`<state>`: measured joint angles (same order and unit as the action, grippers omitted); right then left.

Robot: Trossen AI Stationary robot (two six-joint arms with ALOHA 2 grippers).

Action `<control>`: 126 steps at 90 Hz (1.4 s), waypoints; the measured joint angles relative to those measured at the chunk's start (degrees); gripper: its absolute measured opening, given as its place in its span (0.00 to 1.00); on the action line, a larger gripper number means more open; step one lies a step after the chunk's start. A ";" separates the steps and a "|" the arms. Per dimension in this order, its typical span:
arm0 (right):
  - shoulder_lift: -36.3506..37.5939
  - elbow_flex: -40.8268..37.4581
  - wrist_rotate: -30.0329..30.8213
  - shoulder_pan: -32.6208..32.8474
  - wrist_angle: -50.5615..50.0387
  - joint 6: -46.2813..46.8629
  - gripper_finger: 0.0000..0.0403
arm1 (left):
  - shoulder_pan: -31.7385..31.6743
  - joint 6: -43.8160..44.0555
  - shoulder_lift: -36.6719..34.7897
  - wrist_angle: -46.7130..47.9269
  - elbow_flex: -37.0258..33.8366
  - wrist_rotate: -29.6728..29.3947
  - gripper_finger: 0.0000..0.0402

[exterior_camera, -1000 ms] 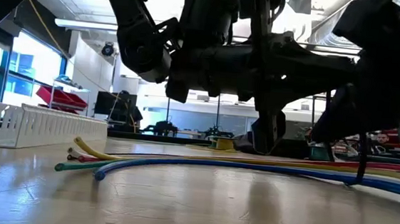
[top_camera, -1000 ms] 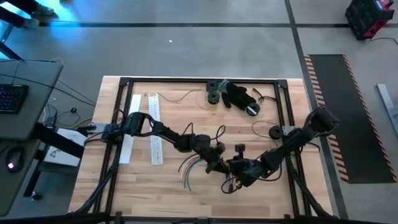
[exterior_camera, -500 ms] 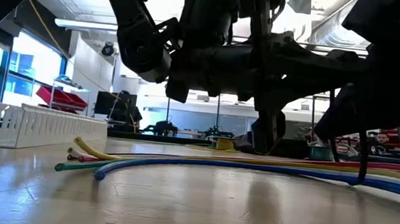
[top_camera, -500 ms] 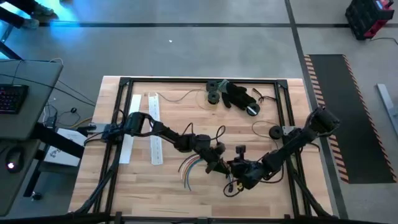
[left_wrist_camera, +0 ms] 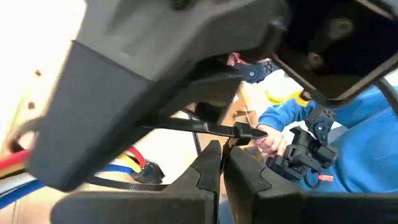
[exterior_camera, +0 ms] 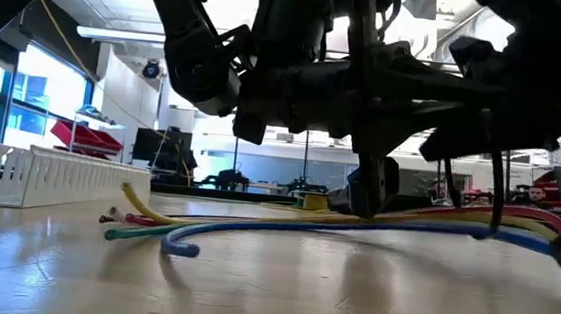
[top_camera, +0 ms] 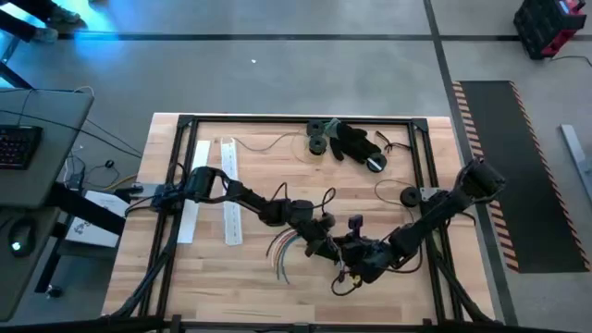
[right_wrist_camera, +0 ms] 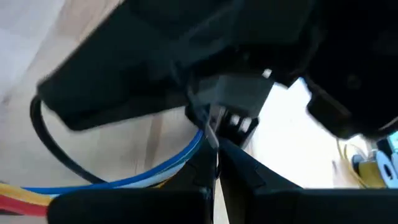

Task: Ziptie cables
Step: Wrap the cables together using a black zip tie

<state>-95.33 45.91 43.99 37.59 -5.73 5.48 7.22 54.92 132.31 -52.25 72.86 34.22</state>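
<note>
Closest to me, my left gripper [left_wrist_camera: 219, 163] has its two fingers pressed together on the thin black zip tie [left_wrist_camera: 205, 127], the strap running across just past my fingertips. My right gripper [right_wrist_camera: 212, 163] is likewise pinched together, on what looks like the tie's other end, though I can't be sure of that. From above, both of my grippers meet over the middle of the table [top_camera: 231, 277], the left gripper [top_camera: 324, 244] touching or nearly touching the right one [top_camera: 356, 261]. The cables [exterior_camera: 285, 225] lie on the wood under and beside them, their loose coloured ends fanned out toward my left side. I judge I'm in the middle of closing the tie around the bundle; next I must feed the tail through the head and pull it snug without letting the wires slip out. Farther off lie two white strips, one of them perforated, and a black heap [top_camera: 356, 143].
</note>
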 joint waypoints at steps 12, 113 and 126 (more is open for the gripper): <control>0.00 0.22 1.00 0.99 0.17 -0.45 0.00 | -0.51 1.57 1.41 -1.57 0.00 0.12 0.00; 0.00 0.22 -0.93 2.64 0.11 7.99 0.10 | -0.44 10.47 7.58 -15.25 0.04 -1.05 0.00; 0.00 0.22 -0.94 2.62 -0.09 10.04 0.20 | -0.44 10.39 7.60 -15.23 0.04 -0.94 0.00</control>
<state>-95.33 46.13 43.05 40.21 -5.82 15.53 6.79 65.31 139.92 -67.48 72.90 33.27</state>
